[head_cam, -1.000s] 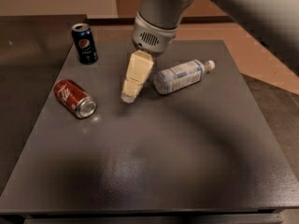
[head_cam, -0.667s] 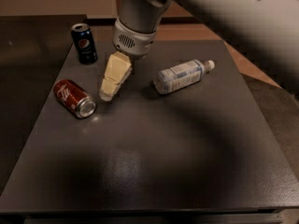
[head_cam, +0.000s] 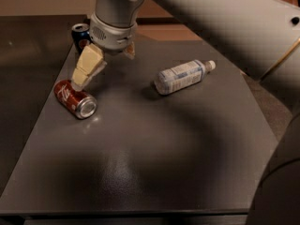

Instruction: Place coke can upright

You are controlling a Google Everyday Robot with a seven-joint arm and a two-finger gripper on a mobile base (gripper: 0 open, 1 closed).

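The red coke can (head_cam: 75,99) lies on its side near the left edge of the dark table (head_cam: 154,163), its silver end facing the front right. My gripper (head_cam: 101,71) hangs from the arm right above the can, open. Its near cream finger (head_cam: 86,69) points down and left, with its tip just over the can's upper end. The other finger shows only as a short piece under the wrist.
A dark blue Pepsi can (head_cam: 80,35) stands upright at the back left, partly hidden behind the wrist. A clear plastic bottle with a white label (head_cam: 183,76) lies on its side at the middle right. The arm (head_cam: 225,22) crosses the upper right.
The gripper has moved left and slightly back, from beside the bottle to just above the coke can. The can, bottle and Pepsi can have not moved.
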